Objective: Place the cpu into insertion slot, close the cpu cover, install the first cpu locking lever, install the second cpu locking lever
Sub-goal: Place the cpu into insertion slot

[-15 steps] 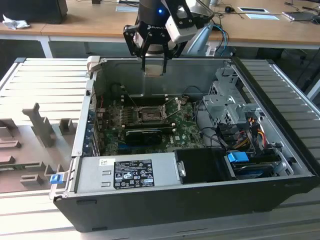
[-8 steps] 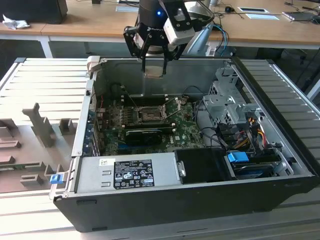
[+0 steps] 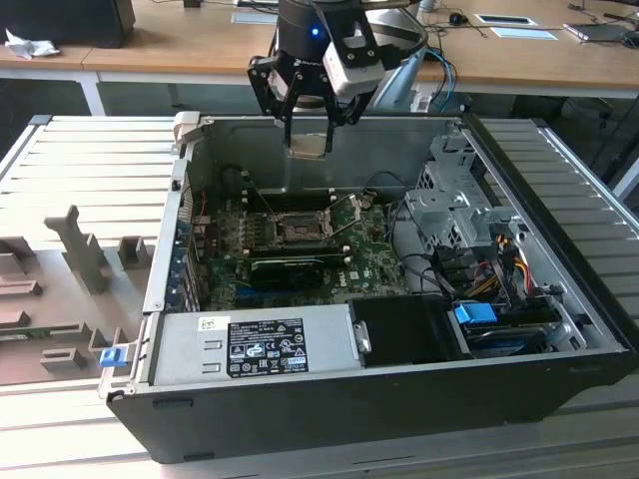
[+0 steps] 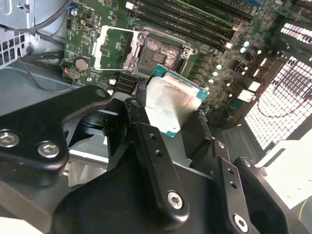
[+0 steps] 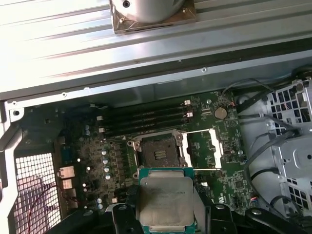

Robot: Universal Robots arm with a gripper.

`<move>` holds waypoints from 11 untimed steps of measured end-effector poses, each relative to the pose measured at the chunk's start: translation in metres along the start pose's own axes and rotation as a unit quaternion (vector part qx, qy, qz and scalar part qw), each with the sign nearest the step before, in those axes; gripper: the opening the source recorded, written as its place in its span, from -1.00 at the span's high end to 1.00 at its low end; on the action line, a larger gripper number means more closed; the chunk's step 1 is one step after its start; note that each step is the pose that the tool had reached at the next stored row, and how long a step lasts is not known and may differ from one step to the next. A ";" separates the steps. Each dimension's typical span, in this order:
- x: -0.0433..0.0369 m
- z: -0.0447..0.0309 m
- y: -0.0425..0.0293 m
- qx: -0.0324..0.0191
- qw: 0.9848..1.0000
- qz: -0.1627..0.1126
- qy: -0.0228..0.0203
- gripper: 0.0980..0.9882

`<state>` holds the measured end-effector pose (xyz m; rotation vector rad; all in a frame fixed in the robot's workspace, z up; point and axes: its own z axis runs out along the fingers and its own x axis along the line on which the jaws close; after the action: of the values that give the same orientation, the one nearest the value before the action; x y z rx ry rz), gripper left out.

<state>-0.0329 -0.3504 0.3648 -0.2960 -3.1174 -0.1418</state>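
Note:
My gripper (image 3: 308, 138) hangs over the board in the open computer case (image 3: 150, 299), shut on the cpu (image 3: 307, 146). In both wrist views the cpu (image 4: 173, 100) (image 5: 165, 202) shows its dull silver top and green edge, clamped between the black fingers (image 4: 144, 126). The insertion slot (image 5: 158, 151) (image 4: 163, 51) (image 3: 300, 229) lies bare on the green board, below and ahead of the cpu. The cpu cover (image 5: 204, 148) (image 4: 113, 48) is flipped open beside the slot. The cpu is well above the board and apart from the slot.
A bank of black memory slots (image 3: 290, 267) sits in front of the slot, with memory sticks (image 5: 146, 119) behind it. A power supply (image 3: 255, 344) fills the case front; a drive cage (image 3: 449, 205) and cables (image 3: 479, 269) are at the exterior view's right. Grey fixtures (image 3: 85, 254) stand outside.

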 end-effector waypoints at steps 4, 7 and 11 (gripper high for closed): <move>0.0000 0.0001 0.0000 0.000 1.000 0.017 -0.002 0.03; 0.0000 0.0002 0.0000 0.000 1.000 0.027 -0.002 0.03; 0.0000 0.0004 -0.0001 -0.001 0.999 0.041 -0.004 0.03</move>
<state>-0.0329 -0.3505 0.3644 -0.4253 -3.1061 -0.1422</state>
